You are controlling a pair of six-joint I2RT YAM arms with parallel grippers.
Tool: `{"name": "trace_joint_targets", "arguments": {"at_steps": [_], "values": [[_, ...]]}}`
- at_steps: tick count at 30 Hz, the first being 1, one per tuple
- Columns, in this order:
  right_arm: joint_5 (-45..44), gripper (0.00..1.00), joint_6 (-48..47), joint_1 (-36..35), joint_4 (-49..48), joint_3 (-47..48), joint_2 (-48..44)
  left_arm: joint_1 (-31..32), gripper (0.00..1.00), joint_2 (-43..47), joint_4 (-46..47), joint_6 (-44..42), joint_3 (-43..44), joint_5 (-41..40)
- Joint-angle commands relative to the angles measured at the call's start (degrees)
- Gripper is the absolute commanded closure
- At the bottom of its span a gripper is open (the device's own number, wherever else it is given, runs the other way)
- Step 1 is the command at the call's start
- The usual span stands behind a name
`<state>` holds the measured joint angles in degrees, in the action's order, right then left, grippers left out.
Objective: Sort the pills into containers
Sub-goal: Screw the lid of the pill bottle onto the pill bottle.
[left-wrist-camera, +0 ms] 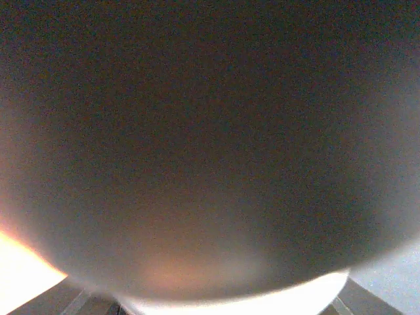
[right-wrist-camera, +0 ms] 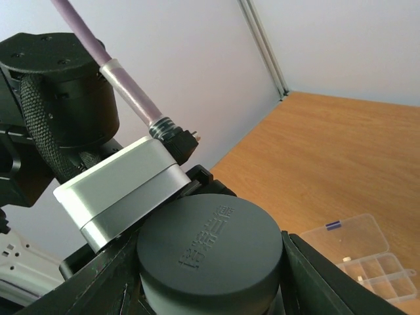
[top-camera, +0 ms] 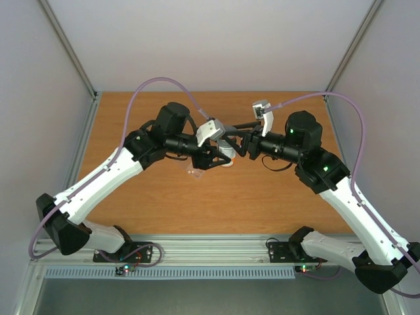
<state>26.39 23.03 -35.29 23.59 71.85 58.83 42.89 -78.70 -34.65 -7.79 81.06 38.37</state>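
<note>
A white pill bottle [top-camera: 226,155] with a grey cap [right-wrist-camera: 210,252] is held above the table between both arms. My left gripper [top-camera: 218,157] is shut on the bottle's body, and the cap fills the left wrist view [left-wrist-camera: 210,164] as a dark blur. My right gripper [top-camera: 241,148] is shut on the cap, with a black finger [right-wrist-camera: 321,275] pressed against each side of it. The clear pill box [right-wrist-camera: 357,252] lies open on the table and also shows below the left arm in the top view [top-camera: 195,172]. One dark blue-purple mark [right-wrist-camera: 333,224] lies on the lid's edge. Pale specks sit in some cells.
The wooden table [top-camera: 275,197] is walled in by grey panels on three sides. The left arm's silver wrist camera [right-wrist-camera: 121,187] sits right against the cap. A purple cable [right-wrist-camera: 125,82] runs from it. Aluminium rails [top-camera: 210,246] line the near edge.
</note>
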Motion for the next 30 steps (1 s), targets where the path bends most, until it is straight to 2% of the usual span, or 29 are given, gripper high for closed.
{"name": "trace_joint_targets", "arguments": {"at_steps": [1,22,30], "values": [[0.71,0.77,-4.11,-0.03,1.0,2.05,-1.25,0.0,0.99,-1.02,2.75,1.83,2.87,4.46],[-0.77,0.8,-16.27,-0.03,2.42,-3.96,-5.9,-1.64,1.0,-4.91,3.01,5.93,9.02,14.95],[-1.03,0.8,-17.53,-0.03,3.6,-3.95,-5.51,-2.03,0.99,-4.78,5.11,6.89,9.35,15.02]]}}
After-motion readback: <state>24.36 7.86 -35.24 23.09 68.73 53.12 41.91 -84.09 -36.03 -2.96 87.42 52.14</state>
